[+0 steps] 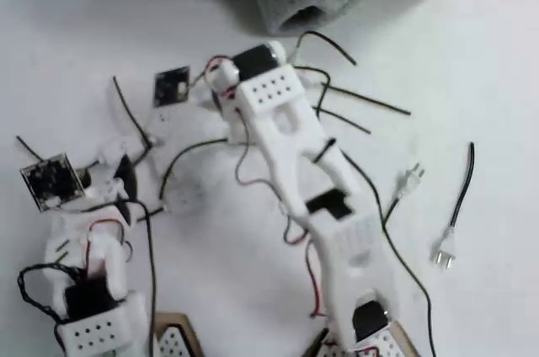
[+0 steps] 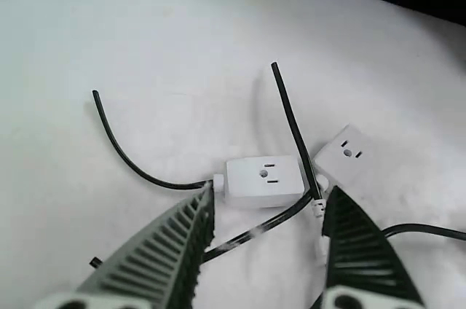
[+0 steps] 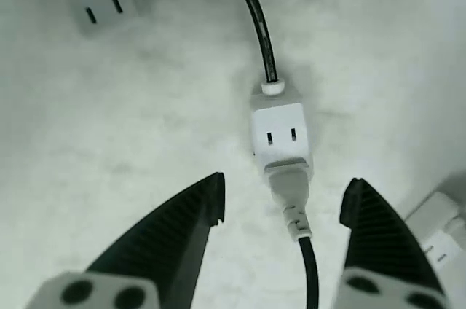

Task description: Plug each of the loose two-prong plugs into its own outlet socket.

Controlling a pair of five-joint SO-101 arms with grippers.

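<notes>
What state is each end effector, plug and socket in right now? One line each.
Left end effector, open.
Right end effector, open.
Socket under left end effector, empty.
Neighbouring socket, empty.
Socket under right end effector, white plug seated in its end.
Two-prong plug, loose, unplugged.
Second two-prong plug, loose, unplugged.

Inspection finding: no text, label, brand, number or sign is showing legibly on any surface in these views.
</notes>
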